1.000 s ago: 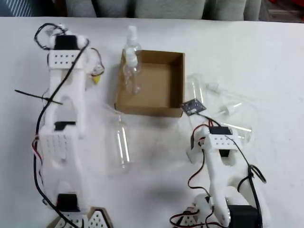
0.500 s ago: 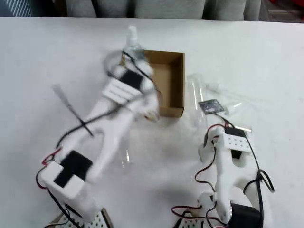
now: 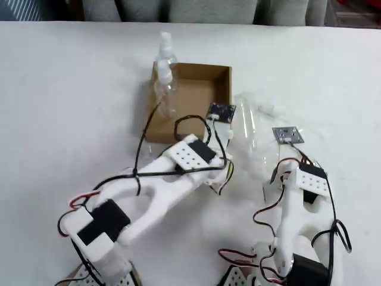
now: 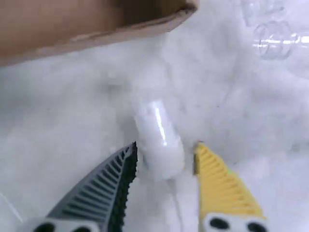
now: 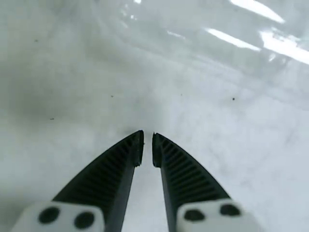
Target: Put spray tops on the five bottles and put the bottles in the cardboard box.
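Fingers (image 4: 215,186) of the left gripper (image 4: 165,153) are sitting a little apart, one on each side of a white top (image 4: 158,135). They are not looking like they are squeezing it. The top is lying on the table (image 4: 251,111), just in front of the near wall of the box (image 4: 72,29).

The top is looking round and smooth, so it may be slipping or rolling away when the fingers are closing. That is more likely because they are reaching only its near end. The box wall is just beside it, so a push forward could be bumping the box. Clear bottles (image 3: 249,122) are lying near, to the right of the box, and could be getting knocked.

The right gripper (image 5: 147,144) is hanging over bare table with its fingers nearly together, holding nothing. It is not steadying anything.

The top is looking blurry, so which end is its nozzle is hard to tell. The clear bottles are almost melting into the white table, so counting them is not possible. Two done bottles (image 3: 165,89) are sitting at the box's far left corner, and whether both are inside is hard to tell. The left arm (image 3: 149,190) is covering the table in front of the box.
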